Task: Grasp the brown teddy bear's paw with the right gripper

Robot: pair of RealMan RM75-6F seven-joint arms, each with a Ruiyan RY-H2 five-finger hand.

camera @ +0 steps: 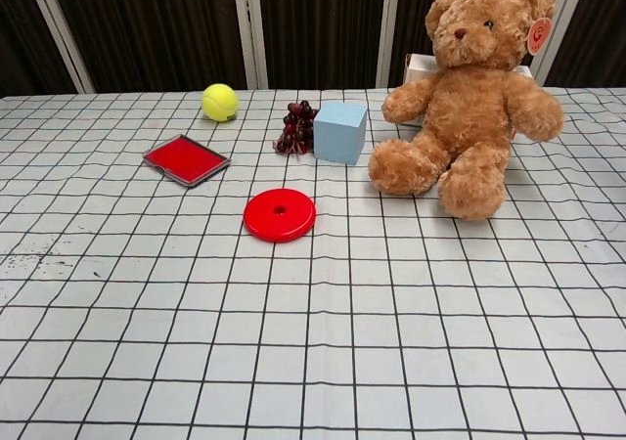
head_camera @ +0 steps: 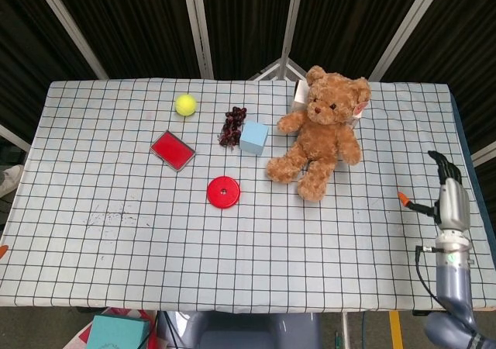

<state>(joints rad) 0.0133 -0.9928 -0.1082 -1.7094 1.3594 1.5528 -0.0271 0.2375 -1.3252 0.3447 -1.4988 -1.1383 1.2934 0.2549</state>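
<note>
The brown teddy bear [head_camera: 322, 136] [camera: 474, 98] sits upright at the back right of the checked table, with a tag at its ear. Its paw [head_camera: 353, 155] [camera: 543, 117] on the right side of the frame hangs free, with nothing touching it. My right hand [head_camera: 446, 194] shows only in the head view, near the table's right edge and well apart from the bear. Its fingers are spread and it holds nothing. The chest view shows neither hand, and only an orange fingertip of my left hand appears, at the head view's left edge.
A light blue cube [head_camera: 253, 137] and dark grapes [head_camera: 232, 126] lie just left of the bear. A white box [camera: 423, 67] stands behind it. Further left are a yellow tennis ball [head_camera: 185, 105], a flat red case [head_camera: 172, 150] and a red disc [head_camera: 223, 191].
</note>
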